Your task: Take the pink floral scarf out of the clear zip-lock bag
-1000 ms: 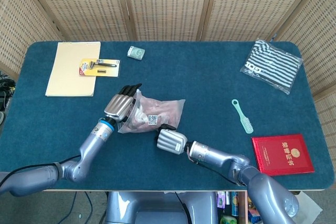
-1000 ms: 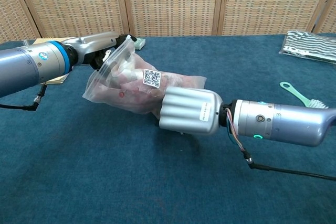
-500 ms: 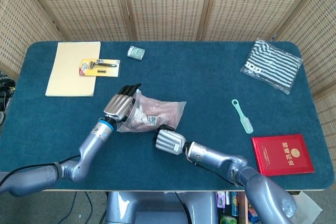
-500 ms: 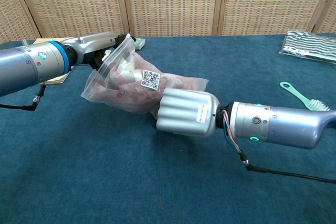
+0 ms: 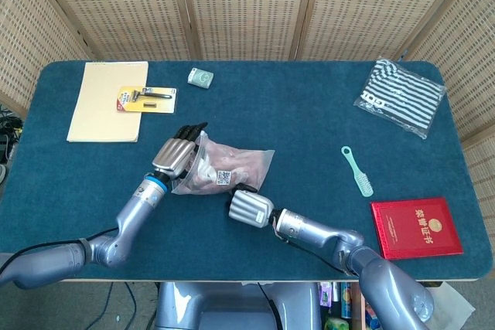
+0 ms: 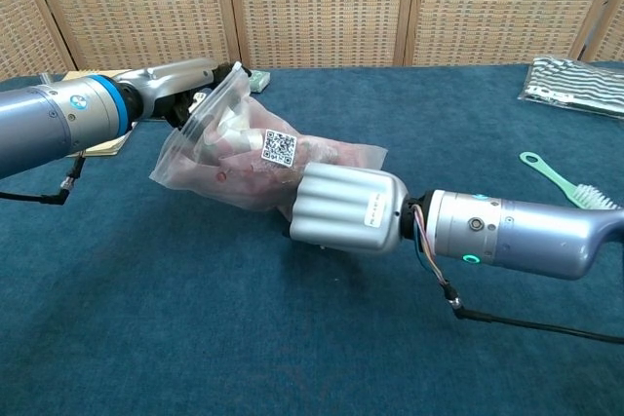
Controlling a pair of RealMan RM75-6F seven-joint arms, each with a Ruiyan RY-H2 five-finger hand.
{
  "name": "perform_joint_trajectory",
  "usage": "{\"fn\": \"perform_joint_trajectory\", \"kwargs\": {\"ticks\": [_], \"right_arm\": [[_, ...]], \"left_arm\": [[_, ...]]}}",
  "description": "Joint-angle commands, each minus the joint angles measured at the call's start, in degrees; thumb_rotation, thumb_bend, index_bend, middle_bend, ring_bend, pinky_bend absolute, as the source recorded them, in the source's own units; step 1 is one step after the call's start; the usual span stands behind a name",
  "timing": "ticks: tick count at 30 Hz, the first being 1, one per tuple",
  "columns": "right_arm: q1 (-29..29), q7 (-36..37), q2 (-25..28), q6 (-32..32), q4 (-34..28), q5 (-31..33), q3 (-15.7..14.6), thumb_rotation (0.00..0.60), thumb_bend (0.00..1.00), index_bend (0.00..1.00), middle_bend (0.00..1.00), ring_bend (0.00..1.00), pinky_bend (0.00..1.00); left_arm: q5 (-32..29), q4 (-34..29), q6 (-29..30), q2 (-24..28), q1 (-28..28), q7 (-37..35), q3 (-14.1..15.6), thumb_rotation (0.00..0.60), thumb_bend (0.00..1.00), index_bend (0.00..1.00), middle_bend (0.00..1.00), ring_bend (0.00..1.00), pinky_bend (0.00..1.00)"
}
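Near the desk's middle, left of centre, the clear zip-lock bag point(image 6: 244, 168) lies with the pink floral scarf point(image 5: 232, 166) inside. The left robot hand point(image 5: 175, 156) holds the raised mouth end, probably to keep it open and steady. The right robot hand point(image 6: 343, 208) is curled against the bag's near side; whether it grips plastic I cannot tell.

This looks like a staged robot test room rather than a home. A desk point(image 5: 309, 113) covered in blue carpet-like cloth stands before a folding wicker screen point(image 5: 247, 5). Unrelated sample goods lie scattered on it: a yellow folder point(image 5: 100, 113), a packaged razor point(image 5: 145, 98), a green brush point(image 5: 356, 170), a red booklet point(image 5: 415, 226).
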Motion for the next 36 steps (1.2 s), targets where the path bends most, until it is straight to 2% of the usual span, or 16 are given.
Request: {"fn": "perform_joint_trajectory", "kwargs": {"ticks": [1,9,14,21,26,30,36], "right_arm": [[-0.1,-0.1,0.5,0.6,0.0,-0.3,-0.4,0.6,0.69,0.71,0.78,0.69,0.79],[-1.2,-0.8,4.2,2.7,-1.1,-1.6,-2.1,0.6,0.71,0.72,0.78,0.69,0.79],[-3.3,-1.6,9.5,4.7,-2.4,-1.6,-3.2,0.6,0.71,0.72,0.78,0.7,0.79],[-8.3,-3.3,19.1,7.5,-6.7,-0.6,-4.4,0.6,0.71,0.72,0.78,0.7,0.79],[-13.4,-3.7,25.2,8.3,-7.3,1.8,-4.7,0.6,0.71,0.72,0.78,0.7,0.79],[-16.3,-2.9,26.4,8.2,-5.5,3.3,-4.4,0.6,0.71,0.72,0.78,0.7,0.79],[-18.3,-1.6,26.2,8.9,-3.2,3.8,-3.8,0.6,0.71,0.72,0.78,0.7,0.79]], "left_arm": [[0.2,0.1,0.1,0.1,0.0,-0.5,-0.2,0.6,0.47,0.69,0.0,0.0,0.0],[0.8,-0.1,1.3,2.2,0.2,-1.7,-1.8,0.6,0.47,0.69,0.0,0.0,0.0],[0.5,-1.2,2.4,6.1,0.9,-2.0,-3.5,0.6,0.47,0.69,0.0,0.0,0.0],[-1.4,-3.6,4.6,15.7,4.2,-5.1,-6.8,0.6,0.47,0.69,0.0,0.0,0.0],[-3.1,-1.0,5.4,22.9,8.1,-8.1,-7.7,0.6,0.47,0.69,0.0,0.0,0.0],[-3.1,2.0,3.8,24.9,10.2,-12.8,-7.7,0.6,0.47,0.69,0.0,0.0,0.0],[-1.9,5.5,1.7,24.2,11.3,-17.0,-6.7,0.6,0.47,0.69,0.0,0.0,0.0]]}}
